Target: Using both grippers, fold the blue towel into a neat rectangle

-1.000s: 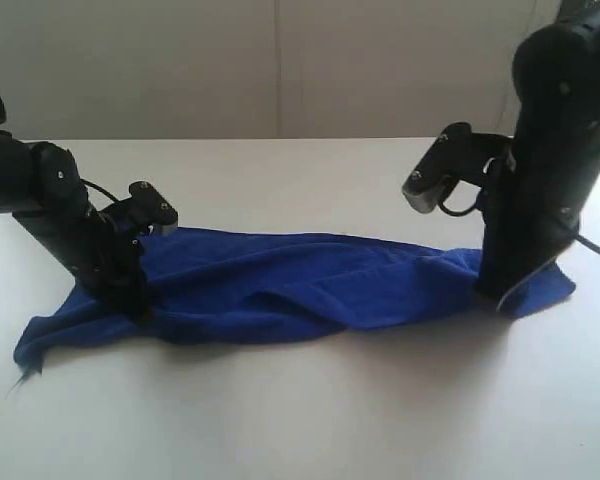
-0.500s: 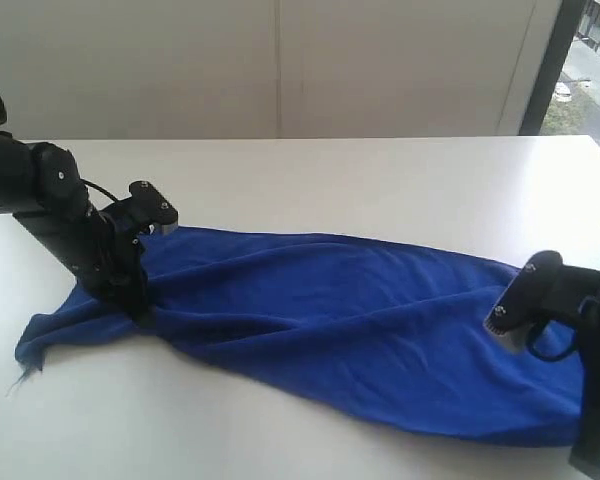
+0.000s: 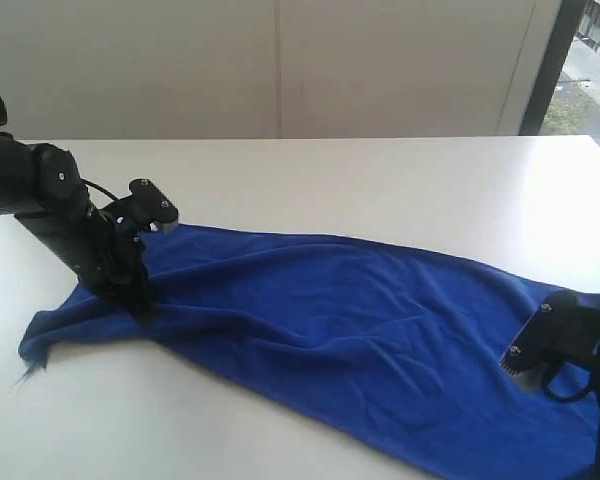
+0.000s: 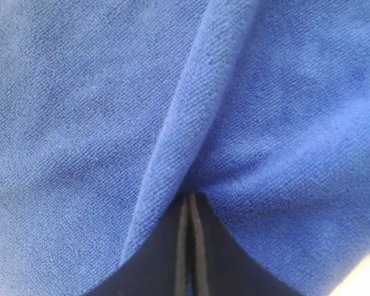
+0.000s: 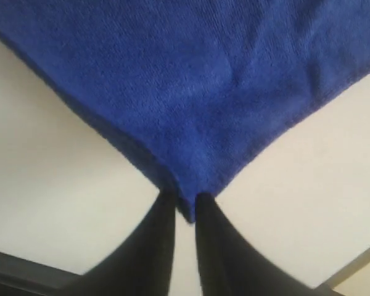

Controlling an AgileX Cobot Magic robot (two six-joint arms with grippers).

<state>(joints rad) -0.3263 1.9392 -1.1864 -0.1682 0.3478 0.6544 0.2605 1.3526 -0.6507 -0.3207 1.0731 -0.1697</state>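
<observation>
Left hand [image 3: 137, 302]: same spot as a second ago, fingers pressed together on a ridge of the blue towel [image 3: 330, 310] near its left end. The towel lies on the tabletop [image 3: 400, 170], no longer bunched narrow. It is now drawn out broad and flatter toward the near right. Right hand [image 5: 186, 208]: you've brought it from standing upright down low at the frame's edge. Its fingers are slightly apart around the towel's corner; gripping or not, cannot tell.

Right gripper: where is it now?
The right gripper is at the exterior view's bottom right edge, at the blue towel's right end; its wrist view shows a towel corner between its jaws.
</observation>
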